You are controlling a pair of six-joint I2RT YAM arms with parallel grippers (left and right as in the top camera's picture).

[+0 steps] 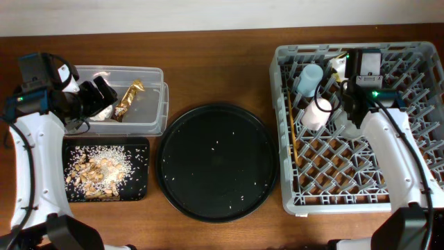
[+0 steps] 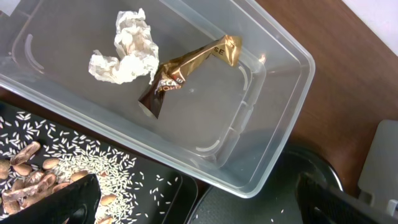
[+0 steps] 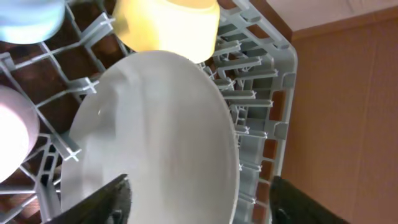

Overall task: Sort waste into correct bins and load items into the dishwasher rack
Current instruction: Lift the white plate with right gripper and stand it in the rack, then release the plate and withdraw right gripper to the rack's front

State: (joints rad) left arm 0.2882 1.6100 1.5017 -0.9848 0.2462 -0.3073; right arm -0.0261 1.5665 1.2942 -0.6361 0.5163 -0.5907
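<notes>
- Jaws of the right gripper are shown spread wide and empty. The pale grey-green plate fills the view between them, and no grip on it is seen.
- Jaws of the left gripper are likewise held wide apart with nothing between them, above the near wall of the clear tub.
- The step in hand is judged to be the release of the plate into the dishwasher rack.
- This step is best finished by a straight retreat away from the plate's face, so that neither finger catches the rim. The plate's lower edge is hidden, so its seat between the pegs cannot be confirmed.
- The plate stands tilted on edge directly ahead of the right jaws and just beside the yellow bowl. The light-blue cup and pink cup are seen at one side.
- The chopsticks lie along the rack's left side.
- The tissue and foil wrapper touch inside the tub, ahead of the left jaws.
- The food scraps and rice lie in the black rectangular tray on the worktop.
- A few grains are scattered on the round black tray.
</notes>
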